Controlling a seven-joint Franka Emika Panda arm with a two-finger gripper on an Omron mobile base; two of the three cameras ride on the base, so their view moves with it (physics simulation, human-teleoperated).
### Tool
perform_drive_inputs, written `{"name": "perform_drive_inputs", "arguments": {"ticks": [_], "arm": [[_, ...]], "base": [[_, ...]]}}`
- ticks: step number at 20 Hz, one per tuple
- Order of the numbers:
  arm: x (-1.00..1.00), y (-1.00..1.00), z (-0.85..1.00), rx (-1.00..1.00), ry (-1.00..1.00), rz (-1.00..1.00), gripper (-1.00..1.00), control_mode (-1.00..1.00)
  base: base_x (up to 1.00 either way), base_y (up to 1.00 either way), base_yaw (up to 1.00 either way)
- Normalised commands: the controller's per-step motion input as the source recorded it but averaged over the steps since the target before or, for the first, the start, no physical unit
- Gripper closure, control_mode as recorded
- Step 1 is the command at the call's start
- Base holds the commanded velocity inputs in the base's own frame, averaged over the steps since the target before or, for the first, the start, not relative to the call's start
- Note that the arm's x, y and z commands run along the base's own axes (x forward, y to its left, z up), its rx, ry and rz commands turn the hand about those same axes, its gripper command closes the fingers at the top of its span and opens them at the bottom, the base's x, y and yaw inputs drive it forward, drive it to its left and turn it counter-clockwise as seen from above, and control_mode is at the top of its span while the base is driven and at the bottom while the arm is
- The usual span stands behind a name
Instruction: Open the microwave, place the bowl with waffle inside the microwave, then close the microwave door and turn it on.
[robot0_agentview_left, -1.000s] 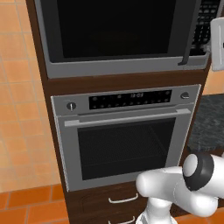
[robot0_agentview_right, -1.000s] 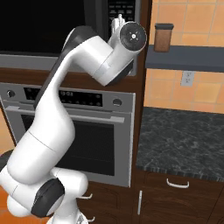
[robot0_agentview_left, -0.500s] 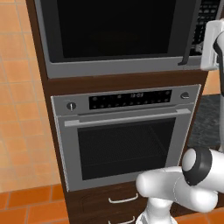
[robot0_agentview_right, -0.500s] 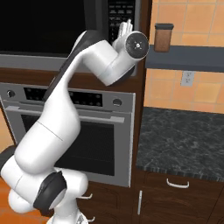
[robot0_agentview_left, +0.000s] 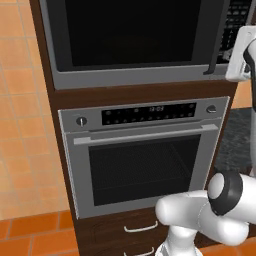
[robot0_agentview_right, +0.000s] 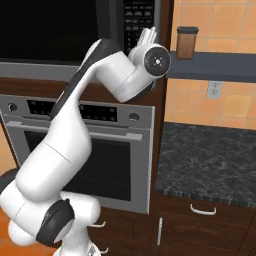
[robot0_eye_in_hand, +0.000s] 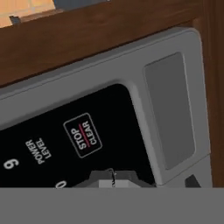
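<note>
Landmark for all positions: the microwave (robot0_agentview_left: 135, 40).

1. Nearest to me, the pincer (robot0_eye_in_hand: 112, 180) sits at the bottom edge of the hand view. Its two dark tips are pressed together, closed on nothing. I see them just in front of the dark keypad panel (robot0_eye_in_hand: 65, 144), directly below the STOP/CLEAR key (robot0_eye_in_hand: 83, 135), with the POWER LEVEL label to that key's left. I cannot tell whether the tips touch the panel.

2. In the right base view, the wrist (robot0_agentview_right: 151, 59) is raised to the keypad at the microwave's right end.

3. The microwave door (robot0_agentview_left: 132, 32) is shut flush in its grey frame. Its slim black handle (robot0_agentview_left: 218, 40) stands vertical at the door's right edge, next to the keypad.

4. Below the microwave, the oven (robot0_agentview_left: 142, 155) is closed.

5. To the right of the microwave, a brown canister (robot0_agentview_right: 186, 42) stands on a grey shelf (robot0_agentview_right: 215, 66). Under that shelf lies the dark stone desk (robot0_agentview_right: 210, 162).
</note>
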Motion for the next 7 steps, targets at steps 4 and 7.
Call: {"name": "perform_drive_inputs", "arguments": {"ticks": [4,7], "arm": [[-0.90,-0.40,-0.03,0.02,-0.14,-0.02,1.00,-1.00],[-1.00,-0.29,0.00,0.00,-0.10,0.00,1.00,-1.00]], "base": [[0.00,0.00,0.00],[0.00,0.00,0.00]]}}
